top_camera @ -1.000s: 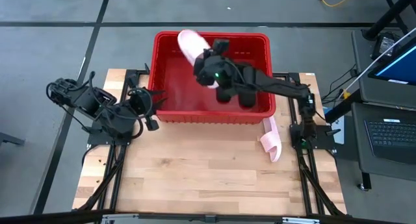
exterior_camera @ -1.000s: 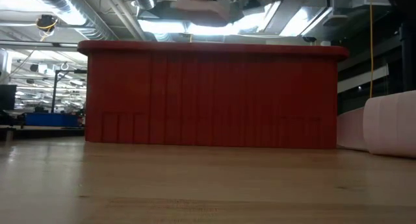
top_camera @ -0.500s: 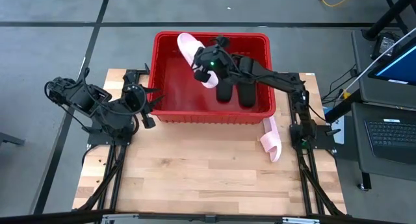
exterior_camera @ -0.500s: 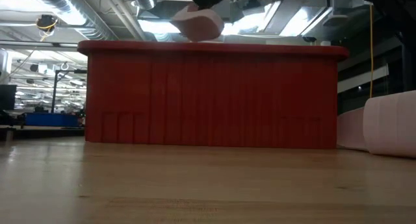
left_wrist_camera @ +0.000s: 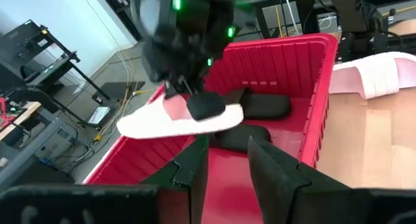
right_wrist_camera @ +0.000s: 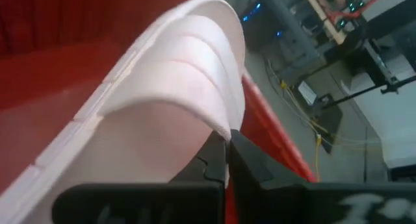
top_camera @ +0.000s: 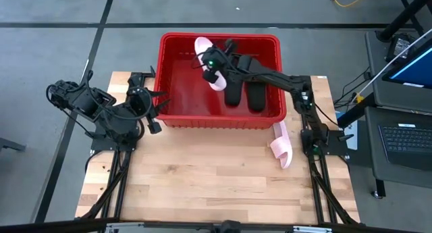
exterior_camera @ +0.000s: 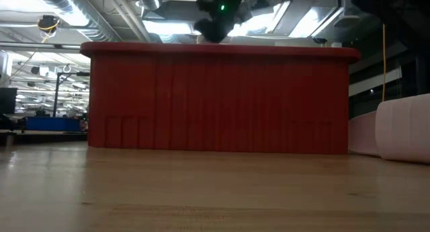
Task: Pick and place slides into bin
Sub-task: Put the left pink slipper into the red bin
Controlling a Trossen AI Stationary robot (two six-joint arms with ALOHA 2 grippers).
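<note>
The red bin (top_camera: 177,91) stands at the table's far side, with two black slides (top_camera: 243,92) lying side by side on its floor. My right gripper (top_camera: 210,63) hangs over the bin's middle, shut on a pale pink slide (left_wrist_camera: 170,118). In the low view the right gripper (exterior_camera: 216,20) shows just above the bin's rim (exterior_camera: 218,50). A second pink slide (top_camera: 282,144) rests on its side on the table by the bin's near right corner. My left gripper (left_wrist_camera: 227,165) waits open outside the bin's left near corner. My right gripper pinches the pink slide at the edge of its wide strap (right_wrist_camera: 218,130) between its two shut fingers. The fingers (left_wrist_camera: 205,106) come slanting down from the table's right. The slide is lifted clear, roughly level, its long axis running from the bin's far wall toward the middle.
The bin's walls stand below the right gripper and the held slide. Bare bin floor (top_camera: 182,88) lies left of the black slides. Open tabletop (top_camera: 202,179) spreads in front of the bin. Both arm stands sit at the table's left and right edges.
My right gripper has gone down and toward the table's far edge with the pink slide, rolling its wrist. The slide has turned with it and sunk behind the bin's rim in the low view.
</note>
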